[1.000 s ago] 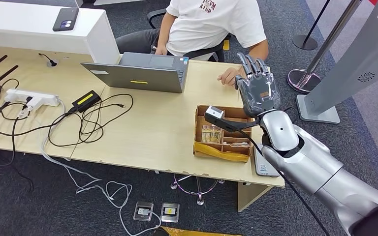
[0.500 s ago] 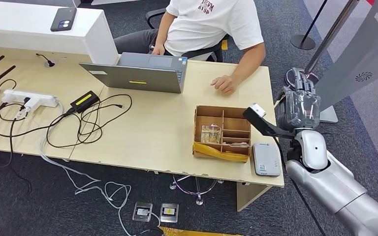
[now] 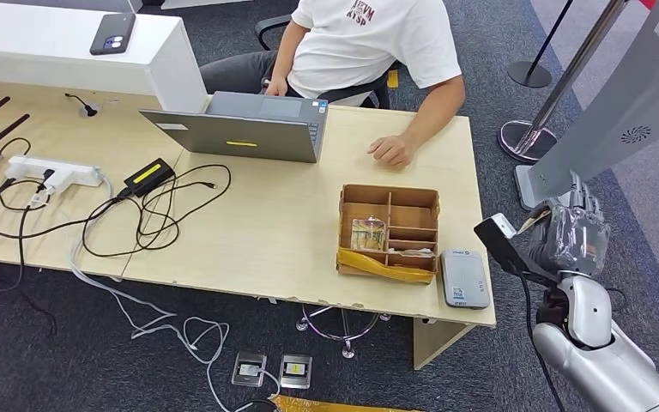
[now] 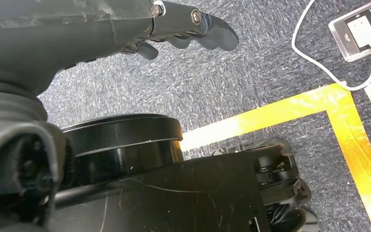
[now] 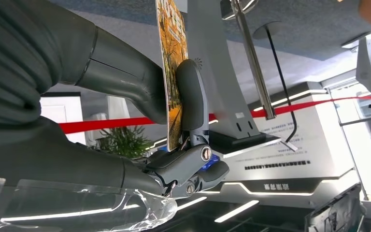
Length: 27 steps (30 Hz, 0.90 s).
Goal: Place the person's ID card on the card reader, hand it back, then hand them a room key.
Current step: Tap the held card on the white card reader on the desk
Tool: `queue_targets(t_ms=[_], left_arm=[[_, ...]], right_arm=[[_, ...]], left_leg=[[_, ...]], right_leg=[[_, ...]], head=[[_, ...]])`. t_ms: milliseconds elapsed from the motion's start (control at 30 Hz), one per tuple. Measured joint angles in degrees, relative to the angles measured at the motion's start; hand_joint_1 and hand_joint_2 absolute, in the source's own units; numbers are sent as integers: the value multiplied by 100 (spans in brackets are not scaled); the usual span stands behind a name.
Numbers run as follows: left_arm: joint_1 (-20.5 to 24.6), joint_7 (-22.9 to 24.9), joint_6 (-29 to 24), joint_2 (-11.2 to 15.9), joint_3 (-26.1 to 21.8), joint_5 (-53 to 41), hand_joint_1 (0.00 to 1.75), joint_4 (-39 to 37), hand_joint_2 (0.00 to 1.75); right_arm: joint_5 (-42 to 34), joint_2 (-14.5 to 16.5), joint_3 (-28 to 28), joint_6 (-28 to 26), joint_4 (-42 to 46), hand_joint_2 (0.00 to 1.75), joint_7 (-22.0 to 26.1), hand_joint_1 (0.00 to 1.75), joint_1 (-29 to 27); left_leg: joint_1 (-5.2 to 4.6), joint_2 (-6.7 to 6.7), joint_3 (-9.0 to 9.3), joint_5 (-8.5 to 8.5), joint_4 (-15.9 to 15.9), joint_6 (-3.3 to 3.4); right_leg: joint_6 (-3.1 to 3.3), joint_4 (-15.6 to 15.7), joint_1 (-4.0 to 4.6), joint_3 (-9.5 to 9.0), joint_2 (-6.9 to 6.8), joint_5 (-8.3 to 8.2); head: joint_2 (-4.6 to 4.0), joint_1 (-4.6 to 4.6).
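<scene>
Inspector: Right hand?
Clerk: Off the desk's right end, thumb and finger clamped on a picture card. Left hand hangs over carpet, fingers loosely curled, empty.
Inspector: Containers?
Clerk: Divided cardboard box holding cards; grey card reader just beside it. Beyond, a laptop and a seated person.
Inspector: Changes?
Clerk: The right hand has withdrawn from over the box.

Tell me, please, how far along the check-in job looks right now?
Early, it seems. The right hand pinches a card between thumb and finger, held off the desk's right end, so taking the card looks done. The card reader on the desk has nothing on it, so scanning, returning the card to the person and handing over a room key remain. The left hand hangs by the floor.
</scene>
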<state>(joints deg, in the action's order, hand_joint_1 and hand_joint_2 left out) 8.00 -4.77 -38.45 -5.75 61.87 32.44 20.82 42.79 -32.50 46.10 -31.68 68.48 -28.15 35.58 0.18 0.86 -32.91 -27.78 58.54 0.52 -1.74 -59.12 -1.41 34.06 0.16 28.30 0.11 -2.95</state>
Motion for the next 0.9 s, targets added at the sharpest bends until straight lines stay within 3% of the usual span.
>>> queue_targets(t_ms=[300, 600, 900], left_arm=[[-2, 151, 2, -3, -68, 126, 0, -3, 0], [17, 221, 2, 4, -62, 362, 0, -3, 0], [20, 236, 2, 5, -59, 428, 0, -3, 0]], right_arm=[[224, 60, -94, 431, 136, 175, 266, 175, -298], [92, 503, 105, 667, -16, 175, 699, 175, -330], [-54, 822, 267, 685, -253, 175, 834, 175, -379]], left_leg=[[1, 0, -1, 1, -1, 0], [4, 2, -3, 1, -2, 0], [3, 3, -3, 1, -2, 0]], right_leg=[[0, -2, 0, -1, 0, 0], [1, -2, 2, 0, -1, 1], [1, -2, 2, 0, -2, 1]], head=[[0, 1], [0, 1], [0, 0]])
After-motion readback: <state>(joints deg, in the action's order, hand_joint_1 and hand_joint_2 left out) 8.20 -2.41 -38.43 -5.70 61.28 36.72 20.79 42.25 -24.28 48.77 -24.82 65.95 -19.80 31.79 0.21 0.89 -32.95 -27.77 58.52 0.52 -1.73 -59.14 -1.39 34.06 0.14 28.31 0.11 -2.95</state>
